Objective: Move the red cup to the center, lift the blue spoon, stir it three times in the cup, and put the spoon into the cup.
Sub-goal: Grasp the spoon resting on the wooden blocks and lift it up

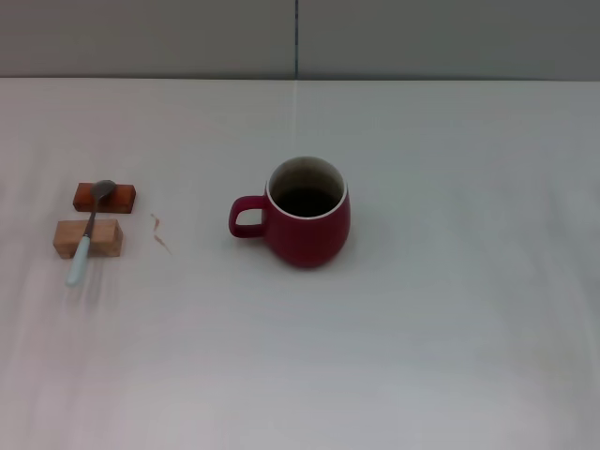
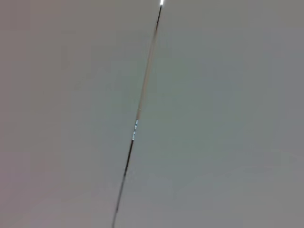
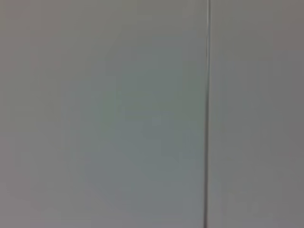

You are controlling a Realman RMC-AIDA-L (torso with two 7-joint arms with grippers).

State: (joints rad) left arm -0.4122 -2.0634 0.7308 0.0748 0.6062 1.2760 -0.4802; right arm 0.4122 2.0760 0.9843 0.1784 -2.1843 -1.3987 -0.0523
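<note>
The red cup (image 1: pixel 307 214) stands upright near the middle of the white table, its loop handle pointing to the left and its inside dark. The blue spoon (image 1: pixel 89 235) lies at the far left, its grey bowl resting on a reddish wooden block (image 1: pixel 105 195) and its pale blue handle lying over a light wooden block (image 1: pixel 88 238). Neither gripper shows in the head view. Both wrist views show only a plain grey surface with a thin seam.
A small thin curl of debris (image 1: pixel 159 232) lies on the table between the blocks and the cup. The table's far edge meets a grey wall (image 1: pixel 300 37) at the back.
</note>
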